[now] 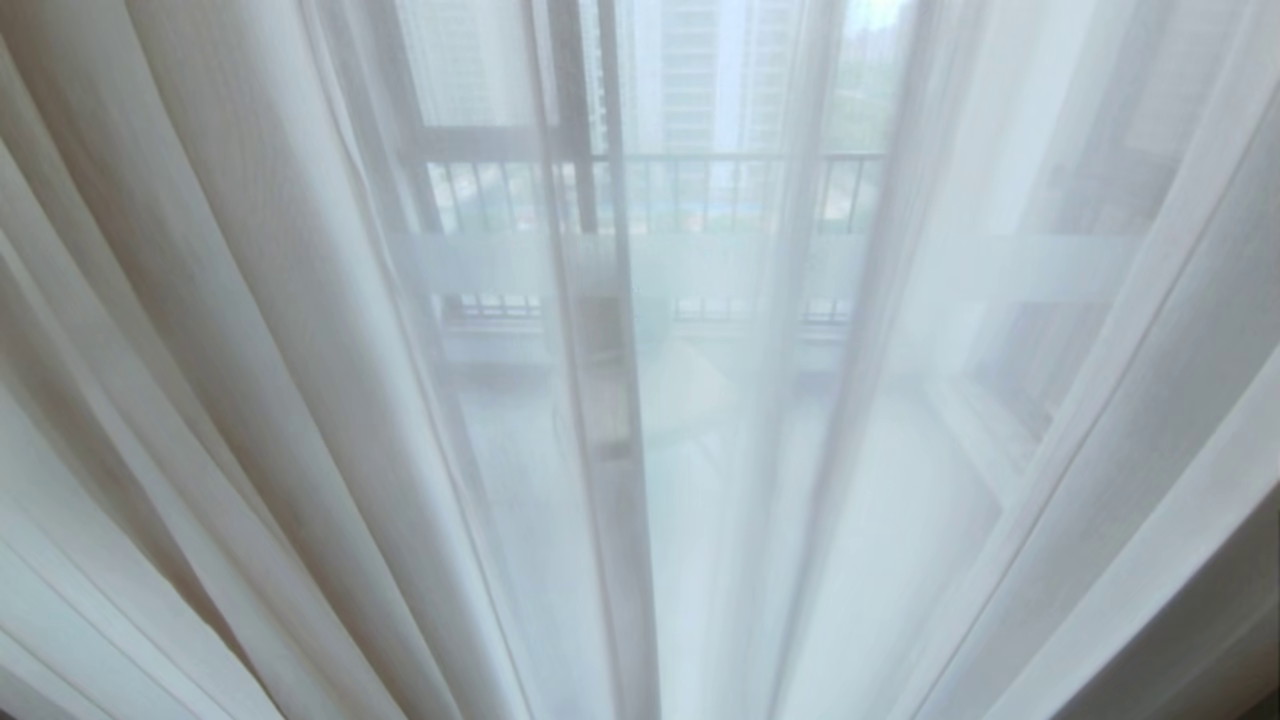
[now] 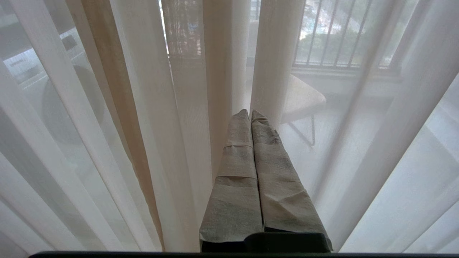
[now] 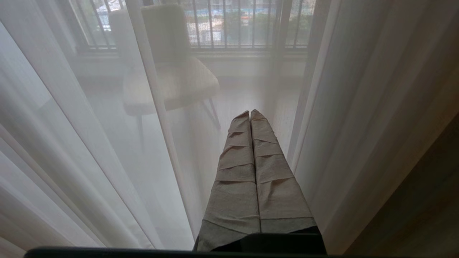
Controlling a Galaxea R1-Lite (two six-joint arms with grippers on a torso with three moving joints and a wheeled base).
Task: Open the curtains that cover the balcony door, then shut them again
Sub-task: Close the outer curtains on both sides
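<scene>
Only small parts of the robot show, and only in the two wrist views. The left gripper (image 2: 250, 111) has two long fingers (image 2: 236, 172) that get thin toward the tips, like a bird's beak. They are wrapped all over in grey-tan cloth tape (it looks a bit like bandage), with creases and overlapping bands across them. At the wide end a dark, nearly black base peeks out under the tape. The right gripper (image 3: 250, 111) looks the same: two long pointed fingers (image 3: 276, 186) in the same wrinkled grey-tan wrap, with layered bands and a black base. A thin dark strip runs along the near edge of each wrist view.
</scene>
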